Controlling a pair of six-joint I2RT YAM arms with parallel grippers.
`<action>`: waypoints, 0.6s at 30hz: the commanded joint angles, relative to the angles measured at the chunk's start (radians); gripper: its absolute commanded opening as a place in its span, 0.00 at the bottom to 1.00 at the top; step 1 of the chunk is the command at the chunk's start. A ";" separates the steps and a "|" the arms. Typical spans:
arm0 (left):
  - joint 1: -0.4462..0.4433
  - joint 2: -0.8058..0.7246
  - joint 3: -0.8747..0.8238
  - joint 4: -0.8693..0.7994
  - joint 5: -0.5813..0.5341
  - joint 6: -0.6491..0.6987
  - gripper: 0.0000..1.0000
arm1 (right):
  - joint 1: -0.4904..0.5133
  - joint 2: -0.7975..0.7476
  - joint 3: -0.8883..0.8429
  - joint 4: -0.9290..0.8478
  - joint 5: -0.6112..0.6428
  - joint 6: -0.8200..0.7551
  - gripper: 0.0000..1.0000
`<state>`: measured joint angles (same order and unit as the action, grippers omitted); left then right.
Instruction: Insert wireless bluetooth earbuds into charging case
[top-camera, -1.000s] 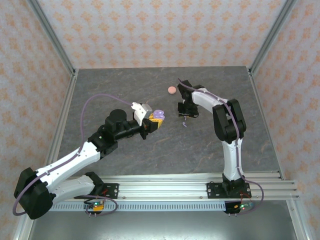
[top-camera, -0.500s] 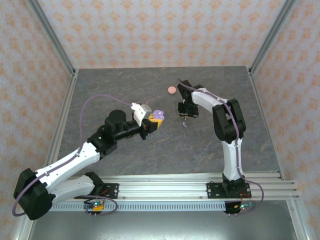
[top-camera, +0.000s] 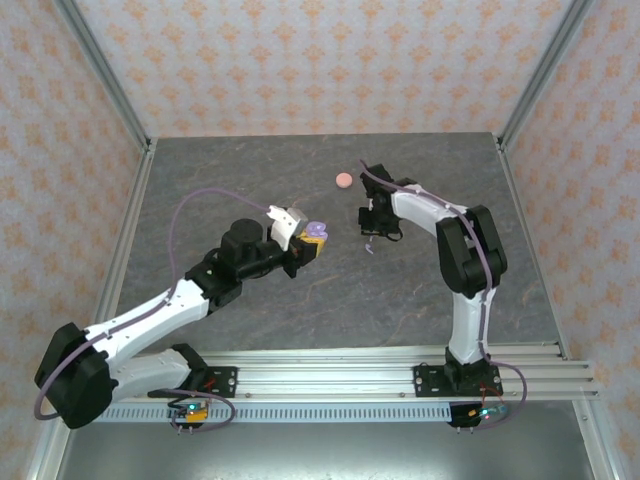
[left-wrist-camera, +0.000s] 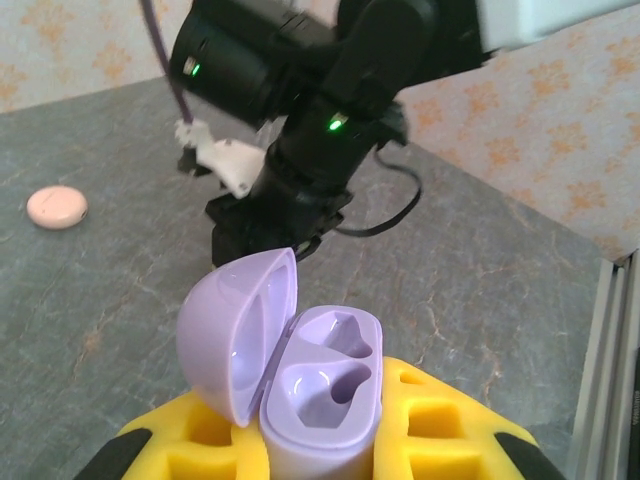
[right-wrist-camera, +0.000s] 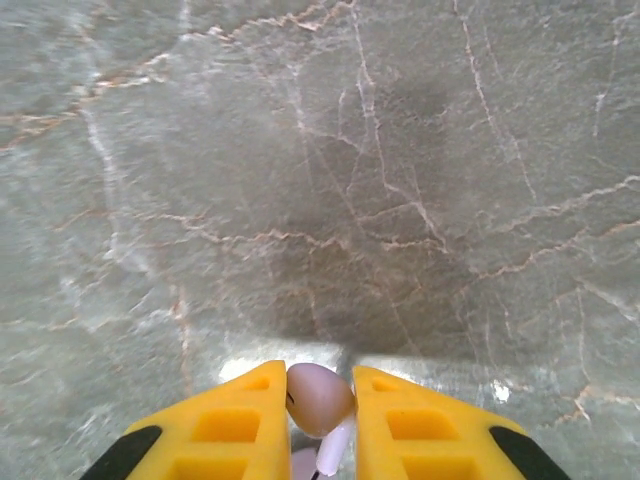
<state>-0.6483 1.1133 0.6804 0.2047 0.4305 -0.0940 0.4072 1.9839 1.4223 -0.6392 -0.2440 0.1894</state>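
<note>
My left gripper (top-camera: 310, 243) is shut on an open lilac charging case (left-wrist-camera: 322, 392), held upright between yellow fingers (left-wrist-camera: 452, 425). The lid (left-wrist-camera: 238, 338) is tipped back to the left and both sockets are empty. In the top view the case (top-camera: 317, 232) hangs mid-table, just left of my right gripper (top-camera: 374, 231). Down at the table, the right gripper (right-wrist-camera: 320, 398) is shut on a lilac earbud (right-wrist-camera: 318, 397), its stem pointing back between the fingers. A second lilac earbud (top-camera: 368, 248) lies on the table just in front of that gripper.
A round salmon-pink case (top-camera: 344, 180) lies closed on the grey marble table (top-camera: 300, 300), behind both grippers, and shows again at the left (left-wrist-camera: 57, 206). The right arm's black wrist (left-wrist-camera: 300, 150) stands close behind the lilac case. Metal frame posts edge the table.
The right gripper's jaws have shut on the lilac earbud. The left arm has shifted slightly with the case, and the right arm's elbow has swung a little right.
</note>
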 joint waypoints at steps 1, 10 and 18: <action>-0.010 0.029 -0.001 0.006 -0.045 -0.024 0.00 | 0.000 -0.099 -0.048 0.089 -0.024 0.000 0.19; -0.010 0.150 -0.015 0.071 -0.111 -0.055 0.00 | -0.001 -0.255 -0.172 0.183 -0.083 0.006 0.19; -0.008 0.276 -0.053 0.278 -0.055 -0.051 0.00 | 0.000 -0.390 -0.250 0.239 -0.160 -0.013 0.19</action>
<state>-0.6483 1.3701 0.6422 0.3355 0.3592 -0.1345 0.4072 1.6554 1.1957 -0.4511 -0.3649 0.1890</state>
